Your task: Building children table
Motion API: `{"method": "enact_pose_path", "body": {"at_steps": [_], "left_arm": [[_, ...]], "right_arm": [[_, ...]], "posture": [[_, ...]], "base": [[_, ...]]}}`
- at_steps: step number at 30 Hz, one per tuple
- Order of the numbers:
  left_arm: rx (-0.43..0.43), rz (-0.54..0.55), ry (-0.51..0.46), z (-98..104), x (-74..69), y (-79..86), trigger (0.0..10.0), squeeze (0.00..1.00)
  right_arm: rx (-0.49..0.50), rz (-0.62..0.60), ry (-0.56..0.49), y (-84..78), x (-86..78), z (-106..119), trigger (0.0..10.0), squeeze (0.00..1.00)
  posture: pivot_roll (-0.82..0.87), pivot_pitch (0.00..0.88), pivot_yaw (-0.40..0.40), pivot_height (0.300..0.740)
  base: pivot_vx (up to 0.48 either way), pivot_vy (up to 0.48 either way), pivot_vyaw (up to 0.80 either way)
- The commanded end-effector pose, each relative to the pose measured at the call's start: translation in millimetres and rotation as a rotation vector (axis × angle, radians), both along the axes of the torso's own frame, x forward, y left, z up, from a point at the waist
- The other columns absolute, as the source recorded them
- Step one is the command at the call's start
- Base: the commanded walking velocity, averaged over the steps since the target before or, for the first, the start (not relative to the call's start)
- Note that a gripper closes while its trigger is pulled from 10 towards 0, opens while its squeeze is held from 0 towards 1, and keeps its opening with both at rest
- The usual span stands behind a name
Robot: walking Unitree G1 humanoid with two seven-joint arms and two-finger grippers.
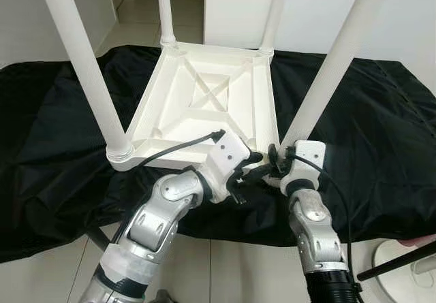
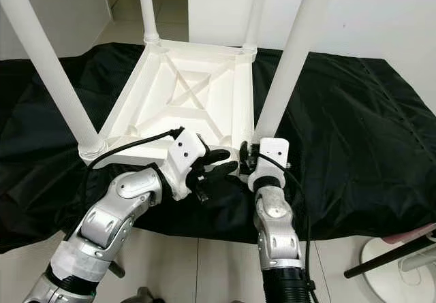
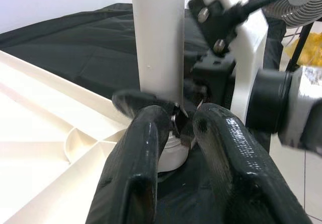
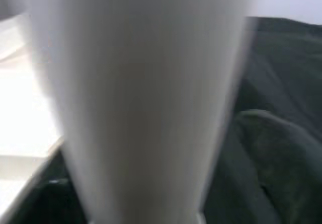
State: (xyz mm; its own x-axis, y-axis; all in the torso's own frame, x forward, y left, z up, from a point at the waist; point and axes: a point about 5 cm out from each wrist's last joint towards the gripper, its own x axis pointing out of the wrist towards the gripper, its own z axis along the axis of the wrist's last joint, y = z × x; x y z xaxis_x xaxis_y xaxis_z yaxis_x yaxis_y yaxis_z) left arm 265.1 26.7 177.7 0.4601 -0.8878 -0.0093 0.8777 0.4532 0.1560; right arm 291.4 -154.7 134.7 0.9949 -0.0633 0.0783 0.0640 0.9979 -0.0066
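Black cloth covers the worktop (image 1: 381,112) under the upturned white table (image 1: 204,105), light, stiff, slick plastic, best gripped low on the near-right leg (image 1: 327,78), where the left hand (image 1: 255,170), fingers narrowly parted, and the right hand (image 1: 278,158), whose opening I cannot tell, meet.

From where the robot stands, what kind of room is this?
Probably a room in a home: pale tiled floor, plain white walls, a standing fan, and an upside-down white children's table on a black cloth.

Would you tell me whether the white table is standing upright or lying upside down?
Upside down: the white table rests on the black cloth with its ribbed underside facing up and four legs pointing upward.
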Motion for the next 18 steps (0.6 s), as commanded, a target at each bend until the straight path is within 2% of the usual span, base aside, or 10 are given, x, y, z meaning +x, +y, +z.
{"method": "enact_pose_path", "body": {"at_steps": [1, 2, 5, 6, 7, 8, 9, 12, 14, 18], "left_arm": [[0.008, 0.052, 0.001, -3, 2.2, 2.2, 10.0, 0.00], [0.009, 0.051, 0.001, -3, 1.7, 2.4, 10.0, 0.00], [0.009, 0.051, 0.001, -3, 1.3, 2.5, 10.0, 0.00], [0.009, 0.050, 0.001, -3, 1.0, 2.4, 10.0, 0.00], [0.009, 0.051, 0.001, -3, 1.1, 2.5, 10.0, 0.00], [0.009, 0.051, 0.001, -3, 1.1, 2.5, 10.0, 0.00], [0.009, 0.051, 0.000, -3, 1.2, 2.7, 10.0, 0.00], [0.009, 0.051, 0.000, -3, 1.2, 2.7, 10.0, 0.00], [0.009, 0.047, -0.003, -3, 1.6, 2.5, 10.0, 0.00], [0.010, 0.041, -0.005, -2, 2.8, 1.8, 10.0, 0.00]], "right_arm": [[0.012, 0.018, -0.035, -3.3, 0.2, 6, 10.0, 1.00], [0.006, 0.061, -0.027, -6.7, 0.6, 5, 10.0, 1.00], [0.000, 0.089, -0.020, -8.9, 0.6, 3, 10.0, 1.00], [-0.003, 0.129, -0.012, -11.7, 0.8, 2, 10.0, 0.47], [-0.006, 0.192, -0.008, -13.7, 0.9, 0, 10.0, 0.00], [-0.006, 0.192, -0.008, -13.7, 0.9, 0, 10.0, 0.00], [-0.016, 0.267, -0.011, -15.6, 0.8, 0, 10.0, 0.00], [-0.020, 0.323, -0.007, -17.2, 0.6, -2, 10.0, 0.00], [-0.086, 0.506, 0.016, -18.1, 0.9, -7, 10.0, 0.00], [-0.137, 0.580, 0.035, -21.1, 9.2, -9, 10.0, 0.00]], "posture": [[0.00, 0.000, -0.016, 0.740], [0.00, 0.000, -0.018, 0.740], [0.00, 0.000, -0.018, 0.740], [0.00, 0.000, -0.019, 0.740], [0.00, 0.000, -0.017, 0.740], [0.00, 0.000, -0.017, 0.740], [0.00, 0.000, -0.017, 0.740], [0.00, 0.000, -0.017, 0.740], [-0.01, 0.000, -0.007, 0.740], [-0.01, 0.000, -0.002, 0.740]], "base": [[0.000, 0.000, 0.00], [0.000, 0.000, 0.00], [0.000, 0.000, 0.00], [0.000, 0.000, 0.00], [0.000, 0.000, 0.00], [0.000, 0.000, 0.00], [0.000, 0.000, 0.00], [0.000, 0.000, 0.00], [0.000, 0.000, 0.00], [0.000, 0.000, 0.00]]}}
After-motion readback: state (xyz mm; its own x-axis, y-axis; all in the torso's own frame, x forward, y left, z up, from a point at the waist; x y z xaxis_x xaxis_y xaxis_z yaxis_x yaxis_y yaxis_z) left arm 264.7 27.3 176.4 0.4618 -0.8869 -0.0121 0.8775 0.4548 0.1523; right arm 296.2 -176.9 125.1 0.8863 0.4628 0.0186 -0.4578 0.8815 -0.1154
